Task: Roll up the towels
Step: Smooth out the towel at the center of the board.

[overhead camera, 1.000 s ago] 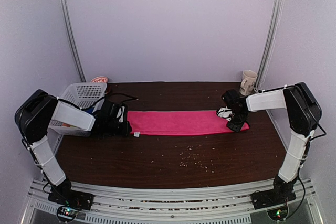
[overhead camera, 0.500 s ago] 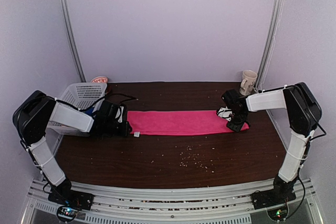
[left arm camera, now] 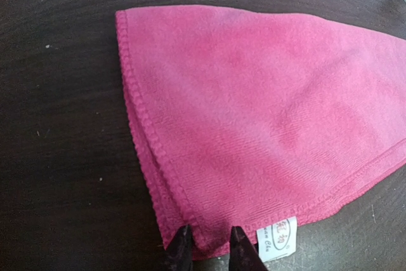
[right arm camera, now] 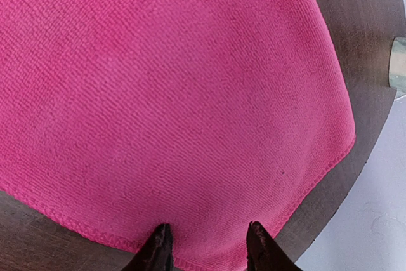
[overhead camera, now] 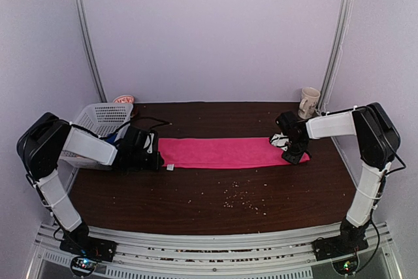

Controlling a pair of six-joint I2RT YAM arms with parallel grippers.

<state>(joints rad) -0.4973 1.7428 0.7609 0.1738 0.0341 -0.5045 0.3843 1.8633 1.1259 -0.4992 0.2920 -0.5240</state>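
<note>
The pink towel (overhead camera: 225, 152) lies flat as a long strip across the middle of the worktop (overhead camera: 196, 194), running from its left side to its right. The left gripper (left arm camera: 209, 245) sits at the towel's left near corner beside a white label (left arm camera: 278, 236). Its jaws are narrow with the hem between them, but it cannot be told whether they are clenched. The right gripper (right arm camera: 208, 245) is at the right end, jaws apart over flat cloth.

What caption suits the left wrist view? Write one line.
Left pincer straddles the corner of the pink towel, beside its white label, on the dark table.
</note>
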